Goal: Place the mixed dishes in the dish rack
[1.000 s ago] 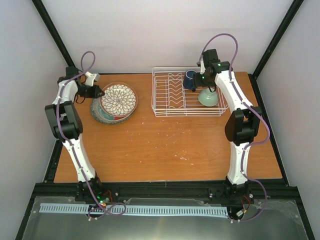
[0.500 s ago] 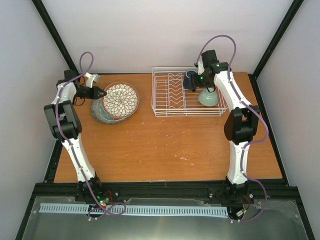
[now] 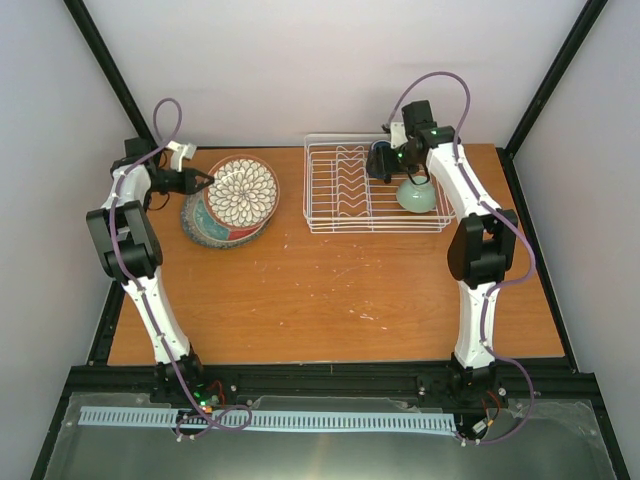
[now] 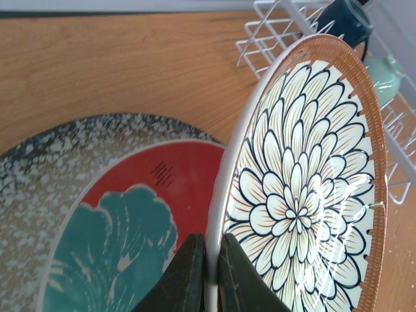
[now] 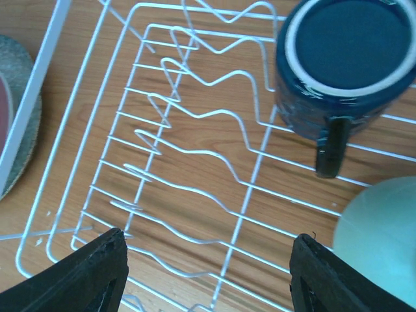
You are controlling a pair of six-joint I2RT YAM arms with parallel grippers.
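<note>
Slippage threatens, since the left gripper pinches only the rim of the red-rimmed petal-patterned plate, tilted over the speckled plate left of the dish rack, where the right gripper hangs spread, so any swing could twist it loose.

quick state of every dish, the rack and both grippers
dish rack: plate slots empty
speckled plate: flat on table
teal-patterned plate: flat on speckled plate
petal plate: tilted up, rim pinched
blue mug: upside down in rack
green cup: in rack
left gripper: shut on petal plate
right gripper: open over rack
</note>
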